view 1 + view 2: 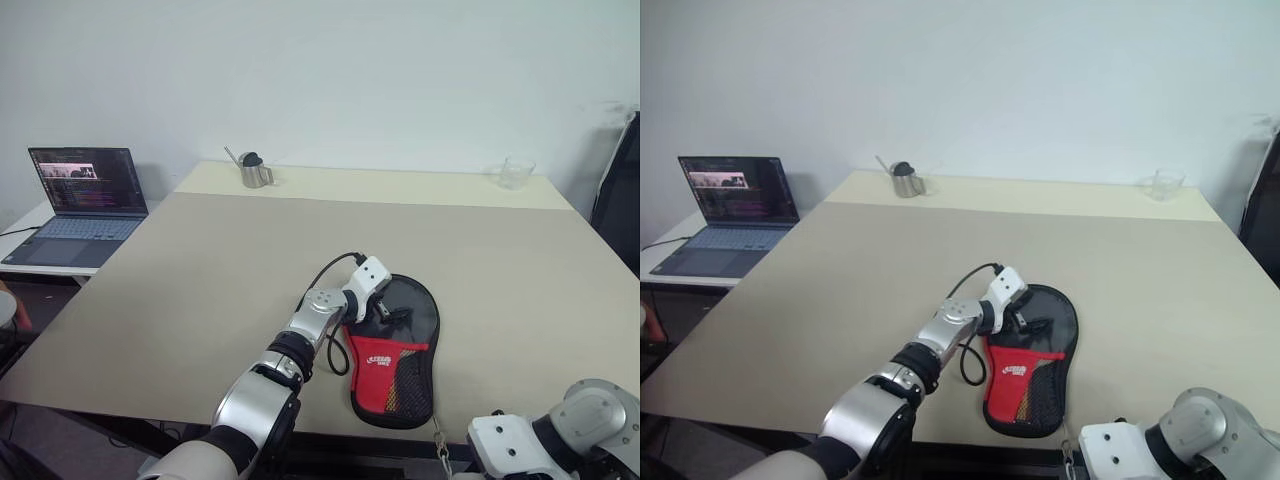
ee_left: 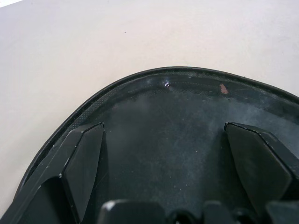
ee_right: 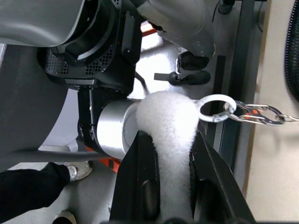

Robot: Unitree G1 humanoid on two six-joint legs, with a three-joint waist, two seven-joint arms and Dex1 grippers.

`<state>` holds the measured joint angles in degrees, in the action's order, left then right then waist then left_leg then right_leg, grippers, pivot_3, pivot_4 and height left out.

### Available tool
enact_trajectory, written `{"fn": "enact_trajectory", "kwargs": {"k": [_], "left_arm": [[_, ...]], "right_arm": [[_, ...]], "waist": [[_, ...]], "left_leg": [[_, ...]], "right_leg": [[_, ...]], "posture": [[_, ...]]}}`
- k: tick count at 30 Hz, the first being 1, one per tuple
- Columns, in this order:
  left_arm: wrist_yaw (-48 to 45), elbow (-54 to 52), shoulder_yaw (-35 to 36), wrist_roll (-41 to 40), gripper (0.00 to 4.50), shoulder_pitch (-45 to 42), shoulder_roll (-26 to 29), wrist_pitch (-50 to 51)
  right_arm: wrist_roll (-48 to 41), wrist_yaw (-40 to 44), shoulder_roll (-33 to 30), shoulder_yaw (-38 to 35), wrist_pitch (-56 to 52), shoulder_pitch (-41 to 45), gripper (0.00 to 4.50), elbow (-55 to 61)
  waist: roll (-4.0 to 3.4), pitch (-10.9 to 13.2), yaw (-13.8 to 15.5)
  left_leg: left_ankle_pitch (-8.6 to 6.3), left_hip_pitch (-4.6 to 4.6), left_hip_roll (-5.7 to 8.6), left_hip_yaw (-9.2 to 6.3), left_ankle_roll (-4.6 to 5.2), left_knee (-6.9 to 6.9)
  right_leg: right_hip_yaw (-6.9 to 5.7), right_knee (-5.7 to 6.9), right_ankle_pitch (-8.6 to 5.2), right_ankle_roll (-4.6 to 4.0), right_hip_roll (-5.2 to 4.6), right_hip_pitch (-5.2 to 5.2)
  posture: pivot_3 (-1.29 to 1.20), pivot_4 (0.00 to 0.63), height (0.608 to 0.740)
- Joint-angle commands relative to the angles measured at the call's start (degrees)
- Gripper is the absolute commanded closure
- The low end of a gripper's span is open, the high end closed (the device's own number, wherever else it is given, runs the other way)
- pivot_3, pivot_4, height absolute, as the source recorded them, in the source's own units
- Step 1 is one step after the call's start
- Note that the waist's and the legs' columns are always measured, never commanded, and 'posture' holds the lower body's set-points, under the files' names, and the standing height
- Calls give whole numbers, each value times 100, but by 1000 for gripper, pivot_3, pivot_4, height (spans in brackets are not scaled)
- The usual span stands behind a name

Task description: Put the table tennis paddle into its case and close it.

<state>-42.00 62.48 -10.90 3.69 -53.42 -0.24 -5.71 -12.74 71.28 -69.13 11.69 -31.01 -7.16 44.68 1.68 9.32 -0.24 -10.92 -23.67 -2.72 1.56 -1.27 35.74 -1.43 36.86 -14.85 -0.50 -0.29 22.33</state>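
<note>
A beige table (image 1: 200,280) stood before a pale wall. The case (image 1: 398,352) lay flat near the table's front edge, right under the left pincer (image 1: 392,312), whose fingers (image 2: 86,158) were spread wide over its black rounded end; its red panel and mesh pocket lay back toward the wrist. The paddle could not be made out. The right pincer (image 3: 170,186), off the front edge beside the case, was clamped on a white fluffy pull (image 3: 168,126) with a ring and chain (image 3: 252,112). Farther off stood a metal cup (image 1: 255,170), a glass (image 1: 517,172) and a laptop (image 1: 85,200).
</note>
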Motion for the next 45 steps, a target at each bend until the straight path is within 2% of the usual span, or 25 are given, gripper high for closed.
{"fn": "enact_trajectory", "kwargs": {"k": [1,8,14,16,18,26,30,35,39,42,45], "left_arm": [[122,517,-176,329,0,267,126,174],[158,572,-172,336,0,227,128,174],[178,618,-189,350,0,207,106,155],[182,632,-190,352,0,190,97,155],[185,643,-186,349,0,172,89,156],[143,643,-196,346,0,166,71,163],[149,638,-171,330,0,163,107,167],[171,641,-148,314,0,170,145,167],[203,623,-73,255,0,167,195,185],[184,547,11,185,0,141,267,218],[129,322,50,160,0,158,394,208]], "right_arm": [[-159,132,-131,-154,22,58,4243,49],[-345,138,-457,-619,-127,-325,4248,238],[-183,-172,-371,-766,-110,-650,4248,68],[-45,-269,-329,-656,-30,-648,3533,-70],[5,-291,-316,-588,42,-662,2999,-176],[238,-385,-210,-485,367,-650,121,-537],[359,-380,-198,-581,525,-391,51,-1000],[-16,-330,-53,-1025,541,335,51,-1550],[-674,-826,1006,-1190,16,1488,51,-2029],[-840,-1319,1731,-1268,-426,2262,51,-2655],[-803,-1272,1861,-1079,-699,2559,51,-3199]], "waist": [[-1,0,-2],[-1,-1,-2],[0,-2,-2],[1,-1,-2],[2,-1,-3],[3,0,-5],[4,1,-8],[5,3,-21],[20,10,-23],[25,20,-30],[18,17,-20]], "left_leg": [[0,0,0,0,0,0],[0,1,1,-2,0,0],[0,0,1,-5,0,0],[0,0,2,-6,0,0],[0,0,2,-6,-1,0],[-1,0,4,-4,-1,0],[-1,0,4,-3,-1,0],[0,1,5,1,-1,1],[0,6,6,-5,-1,-1],[0,9,4,-7,0,-2],[1,10,1,-4,1,-4]], "right_leg": [[-1,0,0,0,0,0],[-6,0,0,0,-7,-1],[-24,-1,-1,-1,-16,-2],[-52,-2,-1,-1,-26,-1],[-71,-4,-1,-1,-42,-2],[-92,-4,-1,0,-68,-2],[-93,-4,-1,0,-70,-2],[-97,-5,-1,0,-77,-1],[-119,-4,-1,0,-76,-4],[-125,-2,-1,0,-81,-8],[-122,3,0,2,-85,-5]], "posture": [[0,150,740],[0,150,740],[0,150,740],[0,150,740],[0,150,740],[0,150,740],[0,150,740],[0,150,740],[0,150,740],[0,150,740],[0,150,740]]}}
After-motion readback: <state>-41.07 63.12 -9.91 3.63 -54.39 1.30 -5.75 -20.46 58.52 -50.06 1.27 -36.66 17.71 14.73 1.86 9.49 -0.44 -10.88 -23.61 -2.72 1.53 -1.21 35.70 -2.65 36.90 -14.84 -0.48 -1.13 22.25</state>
